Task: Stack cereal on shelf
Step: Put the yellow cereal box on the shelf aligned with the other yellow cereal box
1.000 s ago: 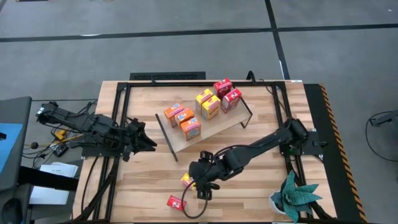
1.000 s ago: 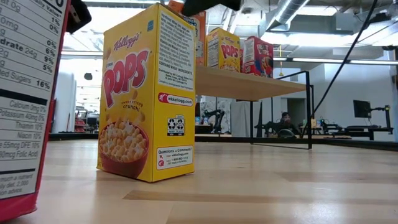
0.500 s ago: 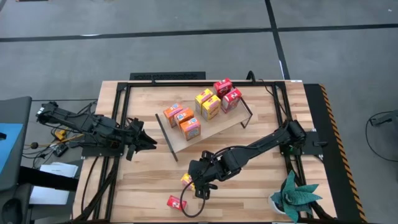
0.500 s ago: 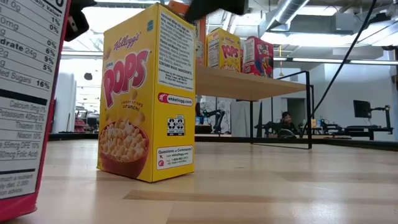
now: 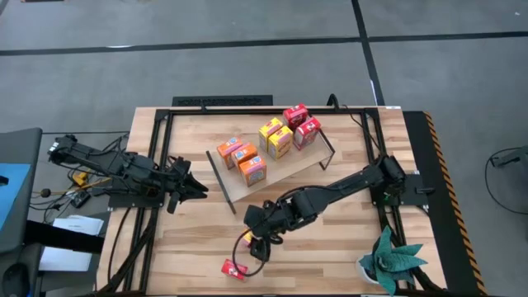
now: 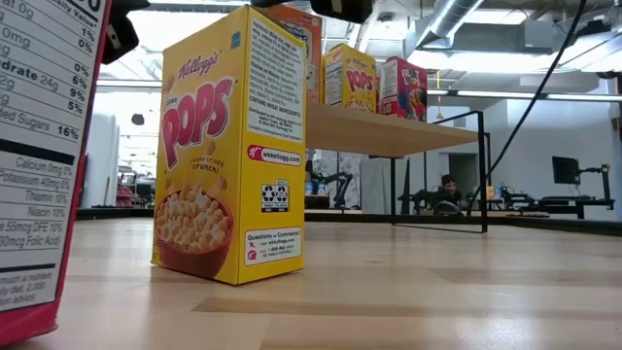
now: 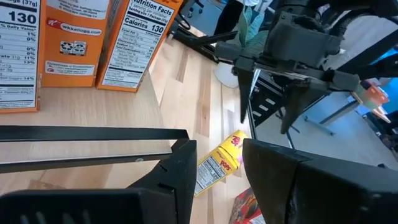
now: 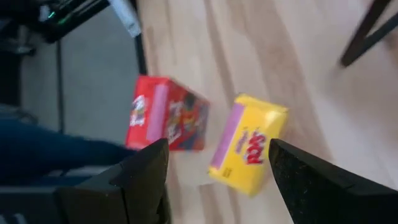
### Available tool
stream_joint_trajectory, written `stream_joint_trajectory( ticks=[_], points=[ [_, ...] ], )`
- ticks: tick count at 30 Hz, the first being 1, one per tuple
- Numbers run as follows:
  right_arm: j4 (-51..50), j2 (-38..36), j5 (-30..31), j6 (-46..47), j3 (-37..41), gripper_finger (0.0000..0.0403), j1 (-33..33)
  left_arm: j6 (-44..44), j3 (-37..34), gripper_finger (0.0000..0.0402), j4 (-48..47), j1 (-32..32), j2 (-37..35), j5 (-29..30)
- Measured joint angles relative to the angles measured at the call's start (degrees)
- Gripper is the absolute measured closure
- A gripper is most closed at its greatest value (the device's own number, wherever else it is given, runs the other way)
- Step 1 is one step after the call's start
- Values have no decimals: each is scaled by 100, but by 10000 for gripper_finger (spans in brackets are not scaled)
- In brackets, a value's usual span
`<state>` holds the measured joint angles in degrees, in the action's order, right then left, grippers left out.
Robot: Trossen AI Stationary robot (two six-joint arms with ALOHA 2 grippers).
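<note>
The light-wood shelf [image 5: 276, 169] stands mid-table with orange [image 5: 243, 157], yellow [image 5: 275, 136] and red [image 5: 301, 124] cereal boxes on its board. A yellow cereal box [image 6: 228, 146] stands upright on the tabletop near the front edge, and a red one [image 5: 233, 269] stands beside it. My right gripper [image 5: 260, 239] hangs open above the yellow box [image 8: 249, 146] without touching it; the red box [image 8: 165, 121] shows past one finger. My left gripper [image 5: 194, 186] waits open at the table's left side, its fingers pointing toward the shelf's end rod [image 7: 93, 134].
A potted plant [image 5: 392, 256] sits at the near right corner. Black rails [image 5: 157, 165] frame the tabletop. A cable [image 5: 247, 276] loops by the red box. Bare wood lies between the shelf and the front edge. A person sits far back in the room [image 6: 445, 190].
My right gripper has shifted a little toward the table's left edge above the yellow box and has rolled about its own axis, staying open. The boxes have stayed where they were.
</note>
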<state>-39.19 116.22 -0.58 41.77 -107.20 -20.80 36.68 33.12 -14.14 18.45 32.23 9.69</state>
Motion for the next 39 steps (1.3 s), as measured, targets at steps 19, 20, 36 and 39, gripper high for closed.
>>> stream_joint_trajectory(
  ticks=[19, 20, 36, 39],
  points=[
    [-1312, 15, -210, -738, -468, 101, 163, 450, 0, 205, 169, 0, 2, 265],
    [-1299, 8, -210, -770, -469, 101, 146, 452, 0, 192, 169, 0, 2, 282],
    [-970, 116, 121, -1228, -474, 28, 21, 1009, 0, 97, 134, 3, 2, 16],
    [-1015, 116, 446, -1136, -474, 27, 13, 998, 0, 97, 63, 3, 2, 40]
  ],
)
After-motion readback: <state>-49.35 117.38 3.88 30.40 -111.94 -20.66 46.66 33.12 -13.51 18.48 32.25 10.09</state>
